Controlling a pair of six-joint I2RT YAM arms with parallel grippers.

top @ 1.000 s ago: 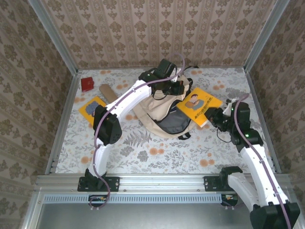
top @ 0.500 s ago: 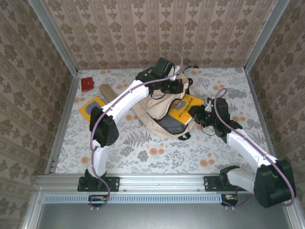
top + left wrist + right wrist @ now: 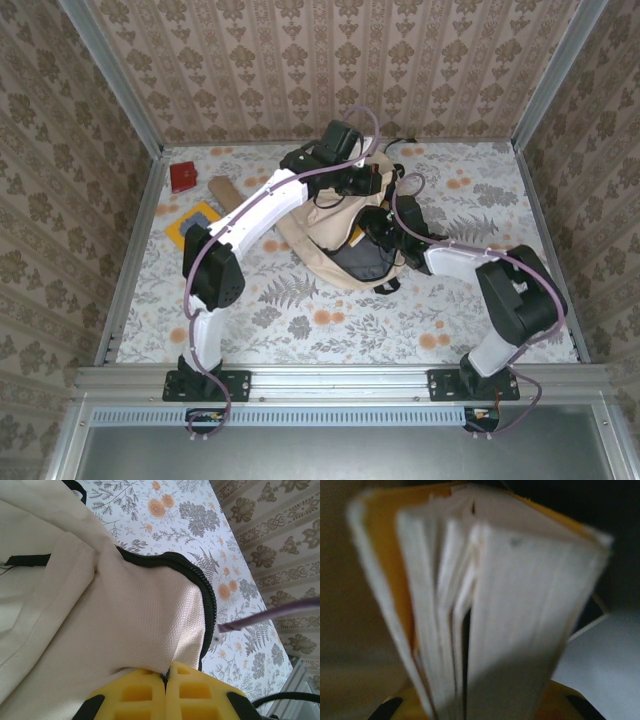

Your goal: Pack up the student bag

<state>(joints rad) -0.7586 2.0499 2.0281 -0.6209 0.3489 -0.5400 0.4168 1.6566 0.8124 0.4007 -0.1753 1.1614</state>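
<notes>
Low in the wrist frame, my left gripper (image 3: 166,682) clenches the beige fabric backpack's (image 3: 125,625) black-zippered rim; my right gripper (image 3: 480,710) grasps a yellow-covered book (image 3: 515,605) (pages blurred).

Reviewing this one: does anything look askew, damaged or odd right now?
Only the book in the right hand: its pages fan apart at the free edge instead of lying closed, at the student bag's opening. Nothing looks spilled or damaged.
</notes>
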